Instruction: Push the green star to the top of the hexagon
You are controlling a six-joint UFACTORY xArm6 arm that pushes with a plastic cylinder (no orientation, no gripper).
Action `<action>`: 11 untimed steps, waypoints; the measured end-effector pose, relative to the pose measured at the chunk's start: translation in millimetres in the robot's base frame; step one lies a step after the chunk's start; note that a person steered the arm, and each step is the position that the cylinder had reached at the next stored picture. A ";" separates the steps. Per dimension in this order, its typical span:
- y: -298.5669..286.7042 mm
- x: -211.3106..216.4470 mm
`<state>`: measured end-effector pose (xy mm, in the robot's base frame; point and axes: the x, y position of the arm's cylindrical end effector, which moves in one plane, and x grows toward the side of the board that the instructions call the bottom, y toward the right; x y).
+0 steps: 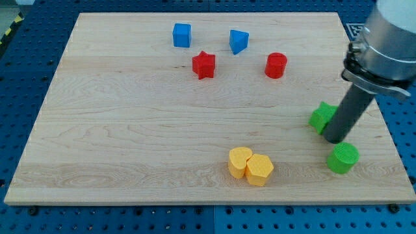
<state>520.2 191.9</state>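
The green star [320, 117] lies at the view's right, partly hidden behind my rod. My tip [335, 139] rests on the board just to the right of and below the star, touching or nearly touching it. The yellow hexagon [260, 169] lies near the view's bottom, right of centre, touching a yellow heart-like block [239, 161] on its left. The star is up and to the right of the hexagon.
A green cylinder [342, 158] sits just below my tip. A red star [203, 64], a red cylinder [275, 65], a blue cube [182, 34] and a blue wedge-like block [238, 41] lie near the view's top. The board's right edge [383, 123] is close.
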 end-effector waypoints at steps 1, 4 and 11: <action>-11.2 -13.9; 12.8 -2.8; -36.2 -75.0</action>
